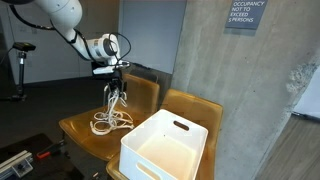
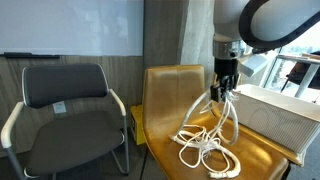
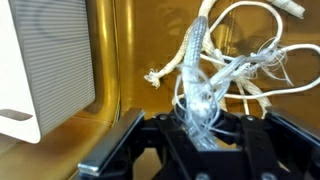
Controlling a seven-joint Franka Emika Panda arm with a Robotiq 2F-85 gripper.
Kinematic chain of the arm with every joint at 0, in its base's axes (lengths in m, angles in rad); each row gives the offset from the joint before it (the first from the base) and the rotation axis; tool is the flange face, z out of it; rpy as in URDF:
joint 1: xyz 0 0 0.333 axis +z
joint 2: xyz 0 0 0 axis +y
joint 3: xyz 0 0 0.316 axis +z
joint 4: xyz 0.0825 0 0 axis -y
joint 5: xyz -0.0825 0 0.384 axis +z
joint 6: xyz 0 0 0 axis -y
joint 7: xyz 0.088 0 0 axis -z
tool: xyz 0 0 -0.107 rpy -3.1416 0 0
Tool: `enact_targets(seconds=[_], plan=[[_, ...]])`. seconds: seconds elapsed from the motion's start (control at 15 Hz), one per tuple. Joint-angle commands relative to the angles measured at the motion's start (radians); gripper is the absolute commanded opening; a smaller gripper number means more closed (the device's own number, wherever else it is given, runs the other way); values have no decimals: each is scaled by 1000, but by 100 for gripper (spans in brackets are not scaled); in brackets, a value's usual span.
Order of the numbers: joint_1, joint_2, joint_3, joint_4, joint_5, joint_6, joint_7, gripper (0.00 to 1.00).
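White rope tight within narrowed gripper

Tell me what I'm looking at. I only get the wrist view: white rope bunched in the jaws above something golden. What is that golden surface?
Observer: It's the seat of a leather chair. The white rope hangs from the jaws, and its lower loops lie on the seat.
Operator: And the white slatted thing at the left edge of my view?
Observer: That's the side of an open white bin. It appears to sit on a second leather chair next to the one with the rope.
Operator: Is there any other furniture nearby?
Observer: Yes, a black office chair with metal arms stands on the other side of the rope's chair.
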State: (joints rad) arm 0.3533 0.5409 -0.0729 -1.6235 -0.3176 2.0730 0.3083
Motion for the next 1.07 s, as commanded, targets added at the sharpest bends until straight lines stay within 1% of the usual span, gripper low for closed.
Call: enact_targets(seconds=[0.0,0.07,0.2,0.47,0.53,0.73,0.87,1.0], plan=[[-48,-54,17,-93,-34,62,23,47],[-59,-55,18,-98,-32,70,17,55],[-77,-54,19,-97,-24,80,10,68],[-130,-73,11,-86,-13,74,-34,98],[-149,-82,5,-86,-13,76,-47,100],[-215,-104,-17,-77,-25,76,-106,100],[-278,-105,-42,-65,-32,78,-177,100],[-345,-97,-52,-52,-9,90,-265,100]])
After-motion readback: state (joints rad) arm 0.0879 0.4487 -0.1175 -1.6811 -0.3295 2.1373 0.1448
